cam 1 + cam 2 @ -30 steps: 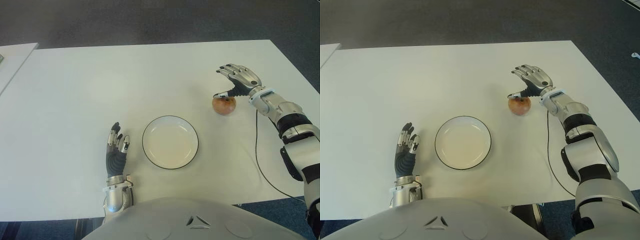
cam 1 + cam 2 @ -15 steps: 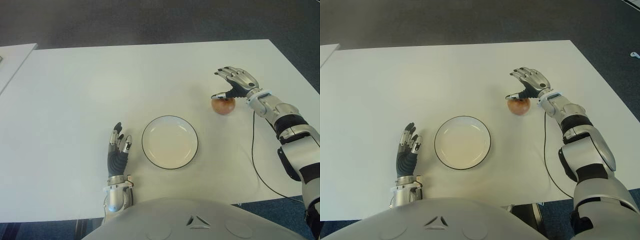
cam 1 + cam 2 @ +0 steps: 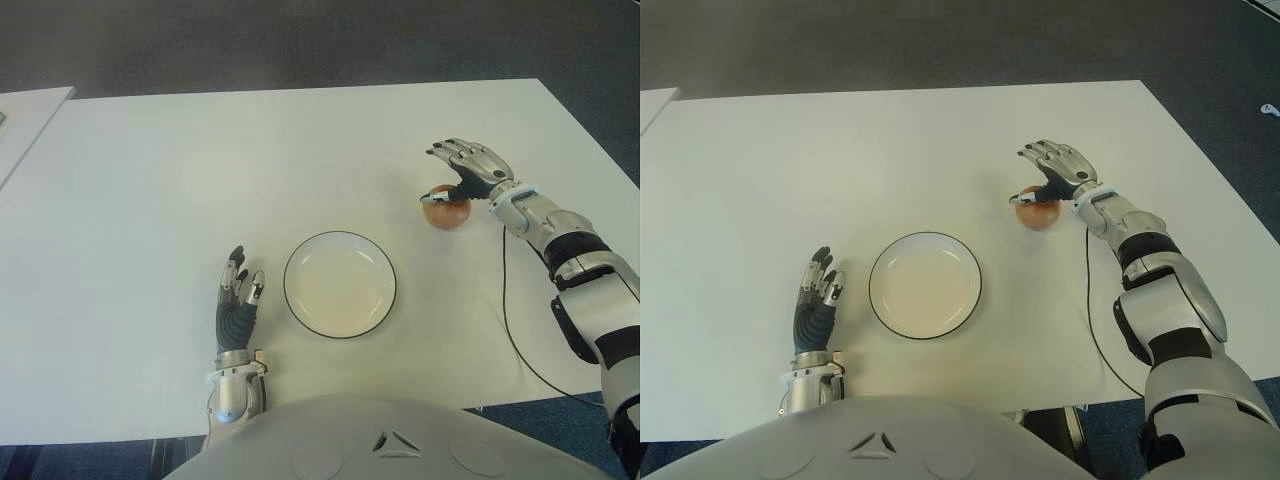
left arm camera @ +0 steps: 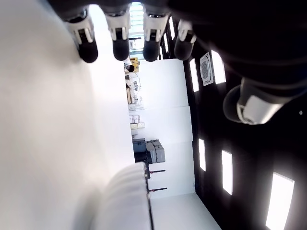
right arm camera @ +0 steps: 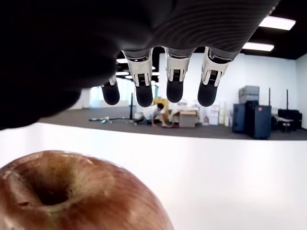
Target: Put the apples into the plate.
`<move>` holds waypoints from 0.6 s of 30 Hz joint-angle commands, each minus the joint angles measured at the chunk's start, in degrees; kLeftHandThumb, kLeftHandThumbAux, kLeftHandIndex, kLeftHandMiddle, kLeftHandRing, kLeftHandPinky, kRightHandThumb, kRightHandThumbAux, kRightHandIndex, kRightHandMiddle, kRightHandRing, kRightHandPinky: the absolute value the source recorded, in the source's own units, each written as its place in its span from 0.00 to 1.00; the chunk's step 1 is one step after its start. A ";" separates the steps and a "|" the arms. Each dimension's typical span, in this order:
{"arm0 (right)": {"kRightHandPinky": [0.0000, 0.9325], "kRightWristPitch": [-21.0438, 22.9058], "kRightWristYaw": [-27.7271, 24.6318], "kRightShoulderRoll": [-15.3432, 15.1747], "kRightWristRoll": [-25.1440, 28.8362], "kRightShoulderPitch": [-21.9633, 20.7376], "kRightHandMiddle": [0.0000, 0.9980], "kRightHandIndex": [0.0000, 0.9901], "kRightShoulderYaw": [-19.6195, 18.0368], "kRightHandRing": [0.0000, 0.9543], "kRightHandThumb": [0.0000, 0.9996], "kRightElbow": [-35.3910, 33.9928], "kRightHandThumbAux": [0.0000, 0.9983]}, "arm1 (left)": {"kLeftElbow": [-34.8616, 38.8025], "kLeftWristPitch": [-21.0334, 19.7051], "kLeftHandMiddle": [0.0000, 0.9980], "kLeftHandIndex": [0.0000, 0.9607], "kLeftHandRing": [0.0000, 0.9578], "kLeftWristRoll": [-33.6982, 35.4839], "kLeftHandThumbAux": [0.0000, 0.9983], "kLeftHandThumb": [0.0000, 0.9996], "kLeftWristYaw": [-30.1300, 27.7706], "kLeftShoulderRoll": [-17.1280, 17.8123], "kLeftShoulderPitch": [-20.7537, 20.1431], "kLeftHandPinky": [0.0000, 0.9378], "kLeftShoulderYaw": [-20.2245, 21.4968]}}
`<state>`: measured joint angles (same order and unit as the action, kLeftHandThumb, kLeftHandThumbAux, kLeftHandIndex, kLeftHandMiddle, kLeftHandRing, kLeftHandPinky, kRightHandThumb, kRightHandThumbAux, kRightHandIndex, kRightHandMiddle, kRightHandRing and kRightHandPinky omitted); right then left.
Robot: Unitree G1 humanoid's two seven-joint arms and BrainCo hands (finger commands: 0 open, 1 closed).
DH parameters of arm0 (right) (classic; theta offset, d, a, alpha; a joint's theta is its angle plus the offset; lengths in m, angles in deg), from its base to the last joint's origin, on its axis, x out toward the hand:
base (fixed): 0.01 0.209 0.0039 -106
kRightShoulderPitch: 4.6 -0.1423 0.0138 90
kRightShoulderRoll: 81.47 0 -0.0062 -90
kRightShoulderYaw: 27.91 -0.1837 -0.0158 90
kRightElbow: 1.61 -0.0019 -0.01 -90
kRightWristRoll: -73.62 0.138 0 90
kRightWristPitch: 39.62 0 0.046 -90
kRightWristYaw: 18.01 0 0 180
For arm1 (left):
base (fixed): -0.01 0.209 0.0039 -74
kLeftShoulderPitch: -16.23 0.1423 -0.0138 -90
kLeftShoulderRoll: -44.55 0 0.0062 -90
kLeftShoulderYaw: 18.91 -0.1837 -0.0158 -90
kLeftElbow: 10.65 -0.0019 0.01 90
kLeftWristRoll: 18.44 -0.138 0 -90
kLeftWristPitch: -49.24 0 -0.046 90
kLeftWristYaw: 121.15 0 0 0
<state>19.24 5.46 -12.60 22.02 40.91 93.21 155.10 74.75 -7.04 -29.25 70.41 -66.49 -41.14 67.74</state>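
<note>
apple (image 3: 445, 211) on table, under spread right hand (image 3: 467, 172)

1. Spreading across most of the eye views: a white table (image 3: 250, 170).
2. Showing beyond its far edge and at the right: dark grey carpet floor (image 3: 300, 45).
3. Peeking in at the far left: the corner of a second white table (image 3: 25, 115).
4. Trailing over the table's right side: a thin black cable (image 3: 515, 335).
5. Glowing in the wrist views: ceiling light panels (image 5: 276, 23) above white walls (image 5: 288, 86).
6. Standing along the far wall: dark cabinets (image 5: 256, 120).
</note>
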 commanded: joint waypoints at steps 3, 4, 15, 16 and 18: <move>0.00 0.37 -0.07 1.22 0.98 2.04 0.00 0.00 0.61 0.00 0.21 0.36 0.30 | -0.15 -1.58 0.00 0.00 0.00 -0.11 0.42 0.00 0.15 0.01 0.46 0.00 -0.06; 0.00 0.38 -0.06 1.34 1.07 2.22 0.00 0.00 0.58 0.00 0.21 0.42 0.30 | -0.14 -1.58 0.00 0.00 0.00 -0.05 0.42 0.00 0.06 0.06 0.41 0.00 -0.08; 0.00 0.25 0.23 2.25 1.88 3.71 0.00 0.00 0.49 0.00 0.21 1.05 0.31 | -0.21 -1.35 0.00 0.00 0.00 0.48 0.39 0.00 -0.74 0.67 0.08 0.00 -0.22; 0.00 0.28 0.27 2.29 1.94 3.77 0.00 0.00 0.53 0.00 0.21 1.10 0.31 | -0.21 -1.37 0.00 0.00 0.00 0.51 0.39 0.00 -0.75 0.71 0.07 0.00 -0.23; 0.00 0.33 0.36 2.44 2.09 3.98 0.00 0.00 0.55 0.00 0.21 1.24 0.31 | -0.09 -1.47 0.00 0.00 0.00 0.63 0.39 0.00 -0.82 0.79 0.09 0.00 -0.25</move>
<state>19.23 5.69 -10.86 23.41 43.36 93.26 155.69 74.89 -7.40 -29.05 70.40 -66.11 -41.20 67.72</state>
